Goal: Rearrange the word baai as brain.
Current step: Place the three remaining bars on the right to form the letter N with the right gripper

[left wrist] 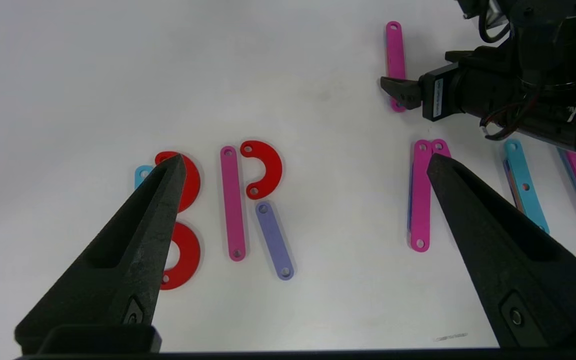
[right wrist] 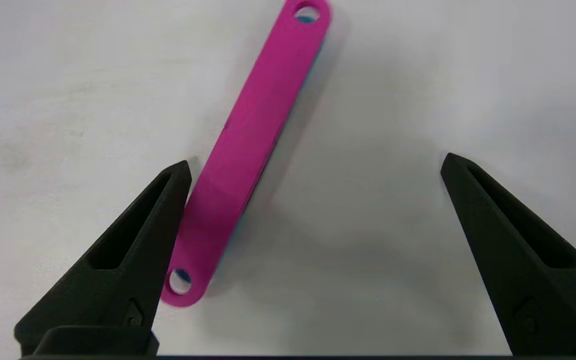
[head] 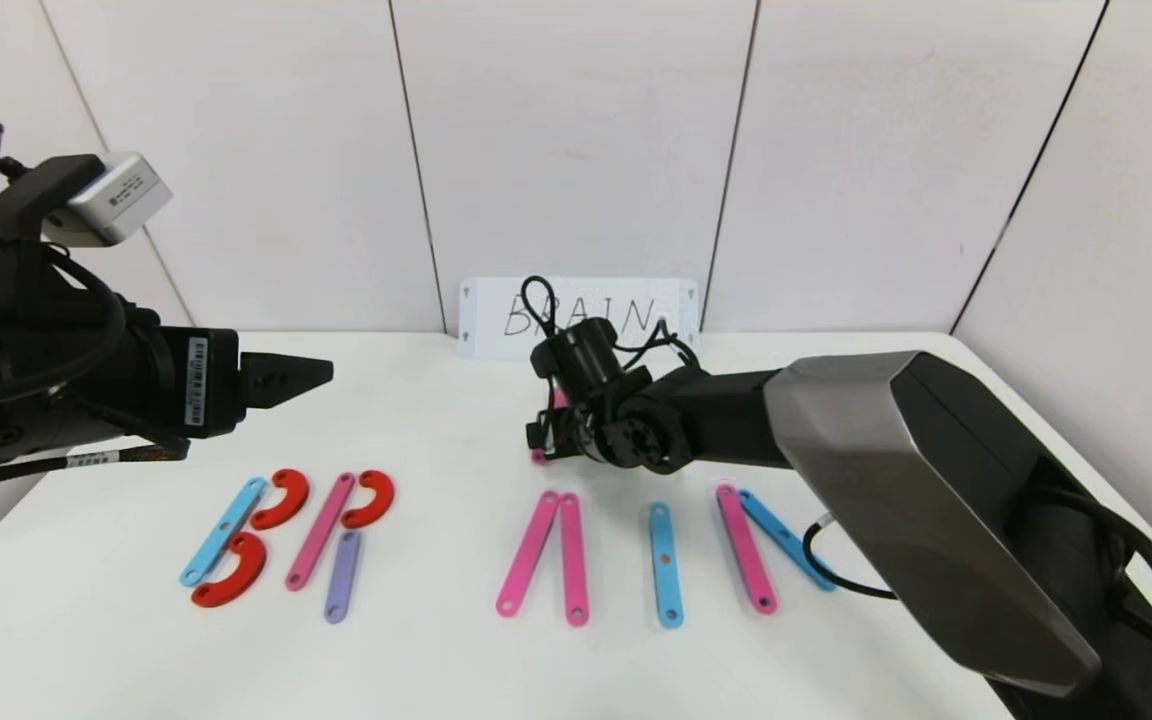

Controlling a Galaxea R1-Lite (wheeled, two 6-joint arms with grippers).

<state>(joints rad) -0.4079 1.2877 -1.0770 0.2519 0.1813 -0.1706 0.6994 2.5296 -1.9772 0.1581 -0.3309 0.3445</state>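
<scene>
The strip letters lie in a row on the white table (head: 436, 420). B is a light-blue strip (head: 223, 530) with two red curves (head: 281, 498). R is a pink strip (head: 320, 530), a red curve (head: 369, 498) and a purple strip (head: 342, 575). Two pink strips (head: 528, 552) meet at the top. Then come one blue strip (head: 665, 565) and a pink and blue pair (head: 744, 548). My right gripper (right wrist: 315, 160) is open and low over a loose pink strip (right wrist: 253, 150) behind the row; the strip lies flat beside one finger. My left gripper (left wrist: 305, 156) is open and empty, raised over the left side.
A white card (head: 576, 315) with handwritten BRAIN leans on the back wall. The right arm's big grey link (head: 916, 500) reaches across the table's right side. The right gripper also shows in the left wrist view (left wrist: 393, 87).
</scene>
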